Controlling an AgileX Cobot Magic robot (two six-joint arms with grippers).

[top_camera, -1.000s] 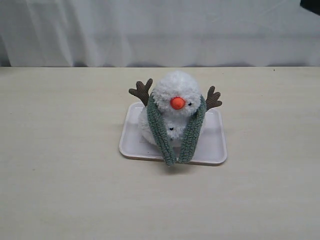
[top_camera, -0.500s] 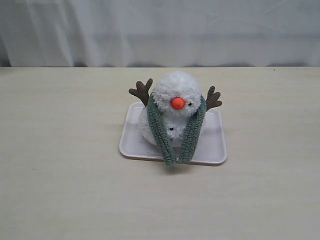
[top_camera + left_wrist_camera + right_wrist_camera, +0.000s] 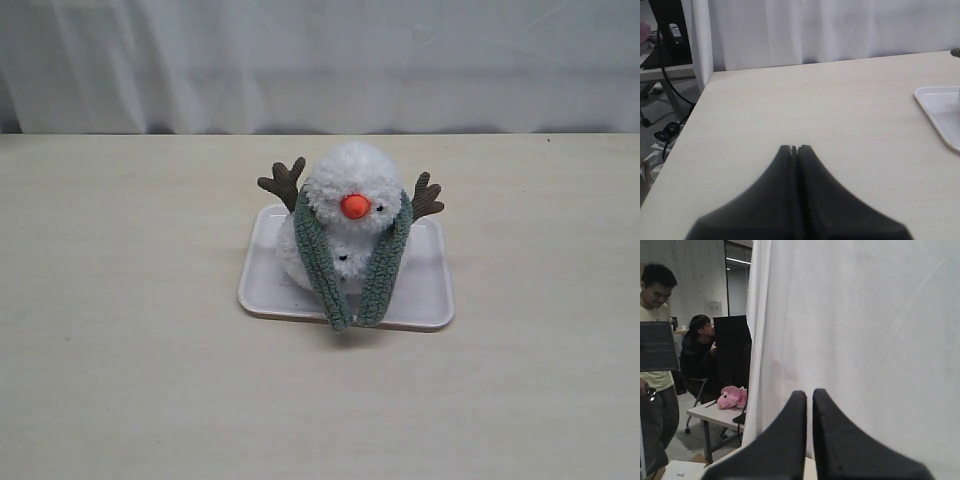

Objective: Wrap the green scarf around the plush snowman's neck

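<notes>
Since the green scarf (image 3: 318,262) sits draped round the plush snowman's neck (image 3: 347,237) at frame centre, ends hanging to the tray (image 3: 425,290) front rim, wrap looks done; left gripper (image 3: 794,149) and right gripper (image 3: 809,395) both closed, empty, off the toy; any touch-up should avoid tugging ends

White curtain (image 3: 320,60) hangs behind the pale wooden table (image 3: 120,350).

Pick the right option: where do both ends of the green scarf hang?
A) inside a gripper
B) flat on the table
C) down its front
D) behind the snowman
C: the green scarf runs down the plush snowman in front, its ends meeting over the tray edge.
</notes>
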